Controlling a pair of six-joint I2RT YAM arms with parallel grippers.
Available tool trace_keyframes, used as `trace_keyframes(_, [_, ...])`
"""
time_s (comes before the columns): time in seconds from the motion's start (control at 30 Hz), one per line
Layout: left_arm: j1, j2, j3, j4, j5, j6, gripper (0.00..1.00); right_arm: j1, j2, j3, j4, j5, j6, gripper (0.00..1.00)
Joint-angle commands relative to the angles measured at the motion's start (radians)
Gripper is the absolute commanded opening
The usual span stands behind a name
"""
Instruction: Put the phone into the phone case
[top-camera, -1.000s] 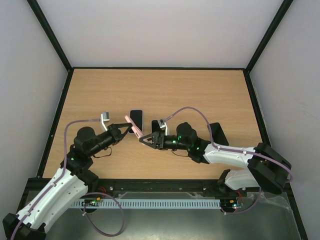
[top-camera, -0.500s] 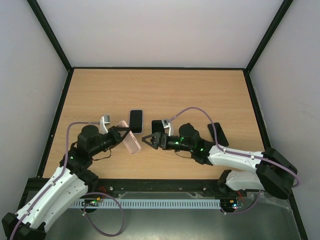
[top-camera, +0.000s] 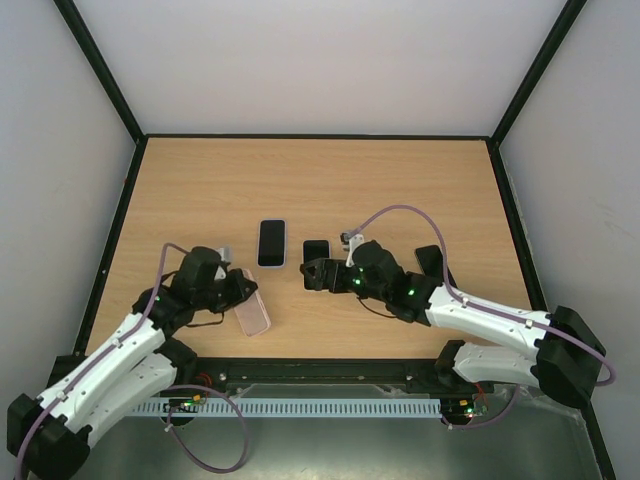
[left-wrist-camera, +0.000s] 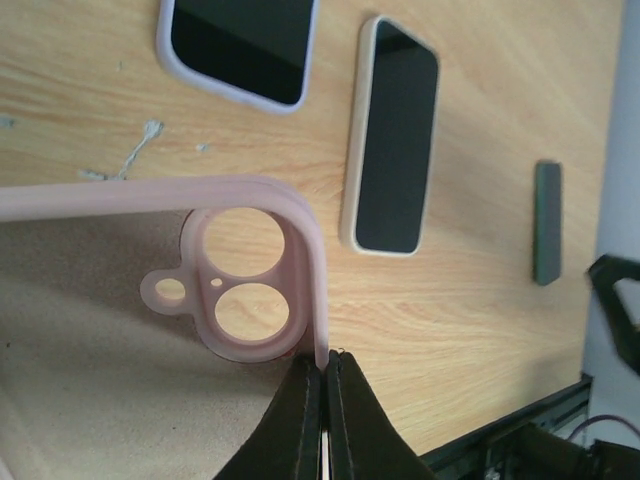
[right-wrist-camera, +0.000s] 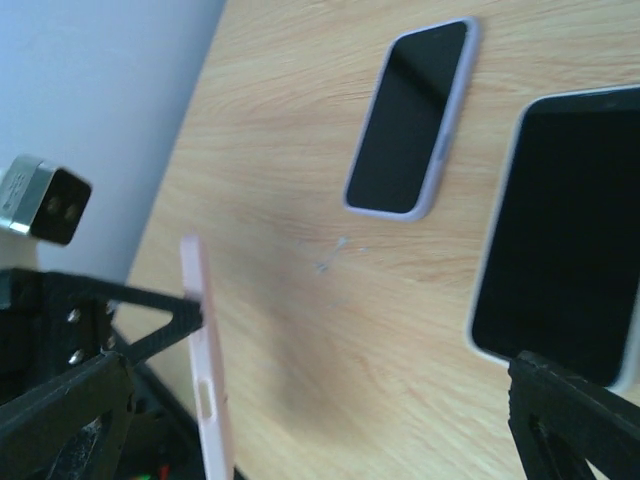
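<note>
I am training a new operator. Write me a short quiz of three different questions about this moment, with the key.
1. True or false: the left gripper is shut on the rim of the pink case.
2. The right gripper is: A) shut on a phone; B) open, gripping nothing; C) shut on the case.
3. Fill in: the phone in the lavender cover lies flat on the ____.
Key: 1 true; 2 B; 3 table.
</note>
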Motion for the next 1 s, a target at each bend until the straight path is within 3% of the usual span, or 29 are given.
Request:
trace_keyframes(0.0, [-0.065, 0.054, 0.001, -0.027, -0.045, 0.015, 0.03, 0.003, -0.015, 0.063, -0.197, 0.172, -0.080, 1.00])
trace_keyframes(0.4, [-0.301, 0.279, -0.026, 0.130, -0.168, -0.088, 0.03, -0.006, -0.026, 0.086, -0.269, 0.303, -0.102, 1.00])
trace_keyframes(0.7, [-0.321, 0.384, -0.033, 0.215, -0.169, -0.069, 0.05, -0.054, -0.020, 0.108, -0.357, 0.379, -0.128, 1.00])
trace_keyframes(0.83, [-0.321, 0.411, -0.012, 0.216, -0.171, -0.051, 0.10, -0.089, -0.021, 0.096, -0.363, 0.386, -0.122, 1.00])
trace_keyframes(0.97, [-0.321, 0.400, 0.005, 0.199, -0.185, -0.046, 0.24, -0.151, 0.005, 0.074, -0.357, 0.374, -0.110, 1.00])
